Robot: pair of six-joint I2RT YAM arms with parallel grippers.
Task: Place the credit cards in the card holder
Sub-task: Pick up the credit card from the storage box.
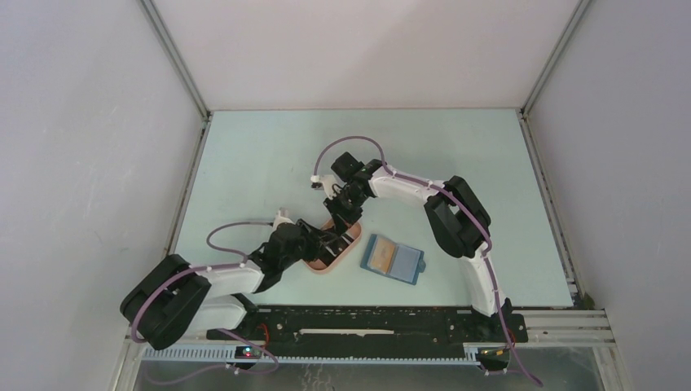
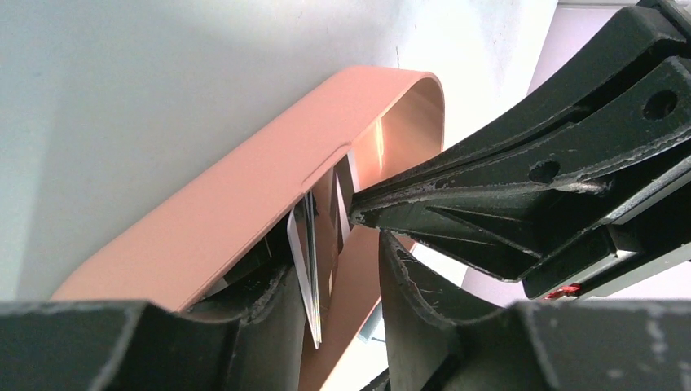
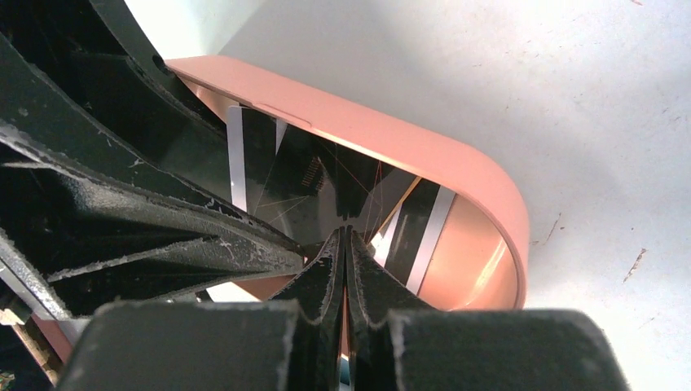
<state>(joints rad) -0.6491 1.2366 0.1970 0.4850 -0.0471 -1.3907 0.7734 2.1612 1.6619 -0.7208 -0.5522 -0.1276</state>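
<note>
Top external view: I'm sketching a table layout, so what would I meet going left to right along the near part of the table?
left arm's shoulder → pink tray → card holder → right arm's base

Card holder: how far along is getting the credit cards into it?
Barely begun. Done: the card holder lies open, one orange-tan card on it. In hand: both grippers are in the pink tray, left gripper open around upright cards, right gripper shut. Left: those cards, not yet in the holder.
</note>
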